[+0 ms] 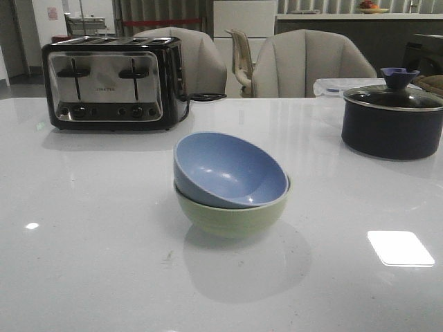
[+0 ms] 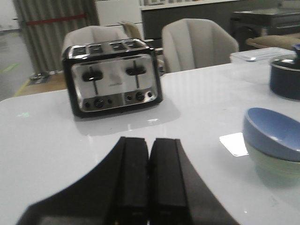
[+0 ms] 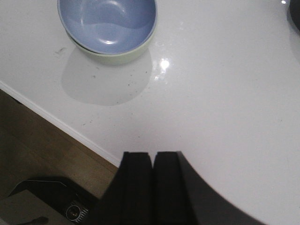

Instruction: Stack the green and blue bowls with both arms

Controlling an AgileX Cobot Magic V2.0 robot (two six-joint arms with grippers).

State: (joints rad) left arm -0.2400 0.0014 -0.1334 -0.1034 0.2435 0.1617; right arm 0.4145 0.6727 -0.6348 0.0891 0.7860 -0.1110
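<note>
White and glossy, the tabletop (image 1: 83,207) fills our front view, with a toaster (image 1: 114,83) at far left, a dark lidded pot (image 1: 393,119) at far right and pale chairs behind. At the centre the blue bowl (image 1: 228,169) already sits inside the green bowl (image 1: 232,218), tipped so its left rim rides higher, so we judge the stacking done apart from perhaps levelling it. Neither arm shows in the front view. Our left gripper (image 2: 149,180) has its fingers pressed together on nothing, and the bowls lie to its right and a little farther off, cut by the frame edge. Our right gripper (image 3: 153,187), likewise closed and empty, hangs near the tabletop's front edge with the bowls well apart from it. We cannot tell which arm is nearer. Whether the blue bowl seats fully is hidden by its own rim.
</note>
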